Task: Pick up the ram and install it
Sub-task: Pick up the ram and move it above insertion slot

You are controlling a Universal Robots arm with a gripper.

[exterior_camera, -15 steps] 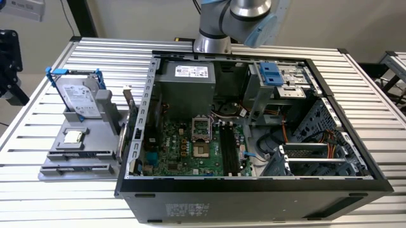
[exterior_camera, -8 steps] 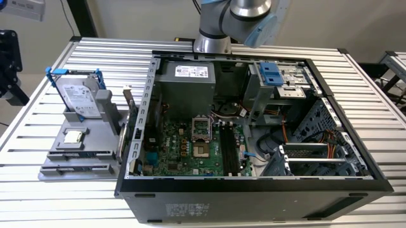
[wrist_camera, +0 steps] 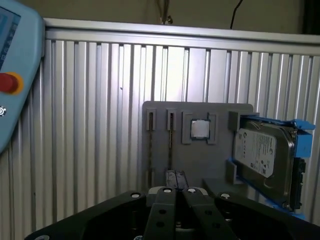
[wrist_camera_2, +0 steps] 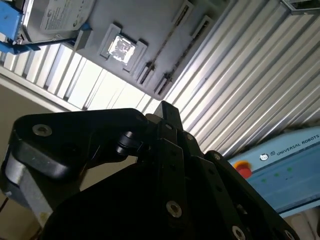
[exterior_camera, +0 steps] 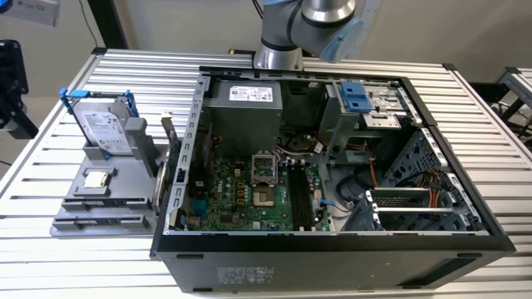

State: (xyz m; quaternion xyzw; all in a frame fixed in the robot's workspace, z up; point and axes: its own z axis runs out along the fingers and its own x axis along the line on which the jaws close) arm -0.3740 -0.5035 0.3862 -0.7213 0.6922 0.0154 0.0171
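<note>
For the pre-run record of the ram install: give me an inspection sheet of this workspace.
Surface: slatted metal table, carrying an open computer case and a grey holder.
Job's things: ram seems to be the thin strip on edge in the holder's slot; motherboard with black slots in the case.
Clutter: hard drive in blue frame, processor chip, both on the holder.
Gripper: gripper apart from the holder, aimed toward it.
Cables: cable bundles inside the case.
Surroundings: blue pendant with red button; another slatted table at the exterior view's right.
</note>
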